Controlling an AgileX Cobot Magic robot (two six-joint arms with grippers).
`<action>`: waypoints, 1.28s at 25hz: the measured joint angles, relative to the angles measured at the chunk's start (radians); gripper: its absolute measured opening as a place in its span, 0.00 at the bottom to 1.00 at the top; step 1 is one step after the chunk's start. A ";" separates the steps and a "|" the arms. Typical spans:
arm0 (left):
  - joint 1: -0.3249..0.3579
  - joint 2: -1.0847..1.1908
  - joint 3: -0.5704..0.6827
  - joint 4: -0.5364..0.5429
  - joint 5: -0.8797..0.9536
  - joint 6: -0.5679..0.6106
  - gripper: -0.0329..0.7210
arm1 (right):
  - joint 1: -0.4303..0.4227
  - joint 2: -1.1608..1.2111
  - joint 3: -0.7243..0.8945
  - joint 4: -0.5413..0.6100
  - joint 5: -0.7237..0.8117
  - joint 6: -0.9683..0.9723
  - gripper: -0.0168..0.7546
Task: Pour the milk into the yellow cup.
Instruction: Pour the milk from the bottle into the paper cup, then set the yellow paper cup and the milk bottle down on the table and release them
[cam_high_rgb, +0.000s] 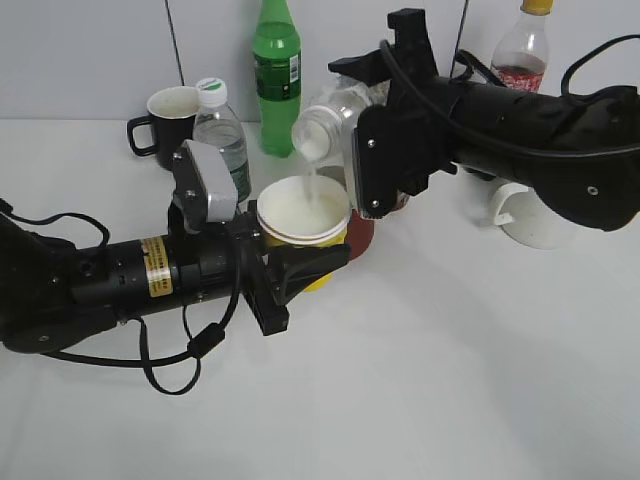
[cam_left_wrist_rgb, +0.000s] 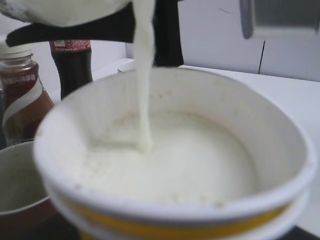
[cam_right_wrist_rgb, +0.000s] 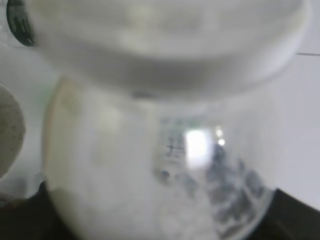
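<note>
The left end effector (cam_high_rgb: 300, 268) is clamped on the yellow cup (cam_high_rgb: 304, 222), holding it above the desk (cam_high_rgb: 450, 380). Directly above the cup, the right end effector (cam_high_rgb: 365, 150) grips the tilted bottle of milk (cam_high_rgb: 325, 125), whose white stream (cam_left_wrist_rgb: 142, 75) falls into the cup.

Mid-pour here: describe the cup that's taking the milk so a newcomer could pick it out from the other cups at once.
Start at the tall green bottle at the back of the table and come forward to the left gripper. It holds the yellow cup, with milk streaming in. Unlike the handled mugs nearby, it is tapered, handleless, yellow outside and white inside.
</note>
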 joint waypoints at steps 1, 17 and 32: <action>0.000 0.000 0.000 0.000 0.000 0.000 0.51 | 0.000 0.000 0.000 0.000 0.000 0.016 0.59; 0.076 0.000 0.000 -0.001 0.000 0.000 0.51 | 0.000 0.000 0.000 0.094 0.001 0.670 0.59; 0.252 0.000 0.075 -0.015 0.004 0.008 0.51 | -0.115 0.000 0.110 0.223 -0.125 1.237 0.59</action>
